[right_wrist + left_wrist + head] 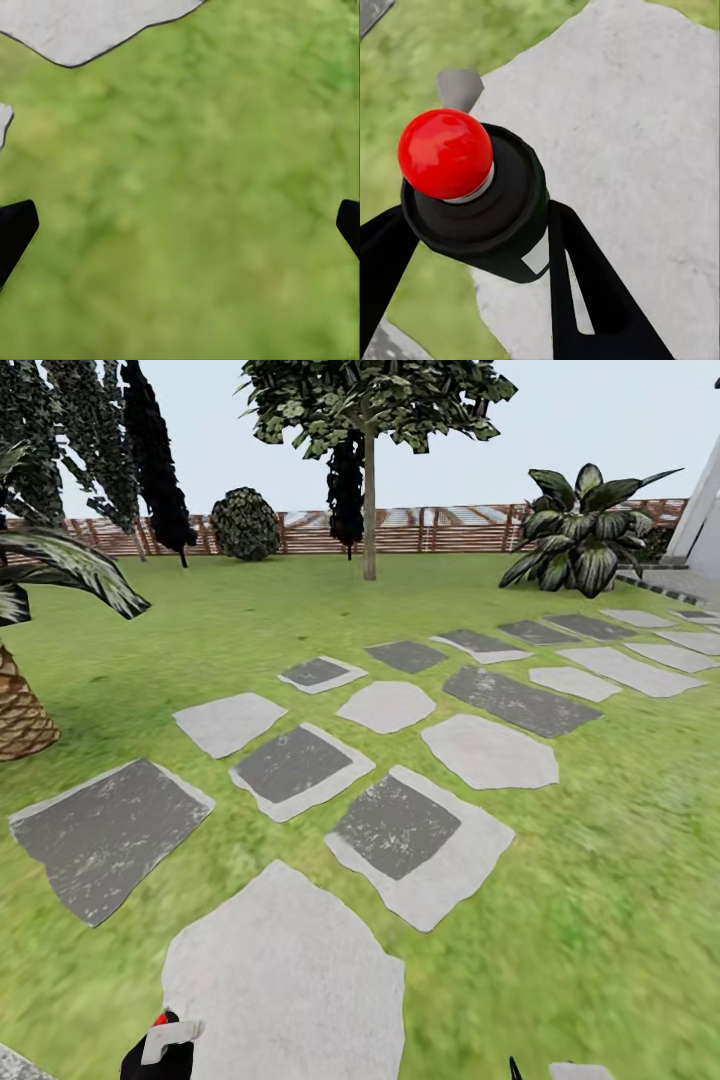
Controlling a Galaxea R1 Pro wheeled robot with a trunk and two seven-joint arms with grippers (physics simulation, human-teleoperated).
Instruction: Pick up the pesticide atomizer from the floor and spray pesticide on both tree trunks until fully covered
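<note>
Pesticide atomizer (480,202): a dark cylinder with a round red button on top, seen from above in the left wrist view; at the bottom edge of the head view it is only a small dark shape with a red spot.
Left gripper (484,247): its two black fingers are on both sides of the atomizer and pinch it.
Right gripper (180,225): the fingers are spread wide, only the two black tips are seen, and grass is between them.
Contents: I cannot tell what is inside the atomizer.
Floor (600,880): green grass with light and dark grey stepping stones (420,845); a pale slab lies under the held atomizer.
Garden: one tree (369,510) with a straight pale trunk stands far ahead, before a brown slat fence (450,530); a palm (20,700) with a scaly trunk is at the left.
Writing: no label can be read.
</note>
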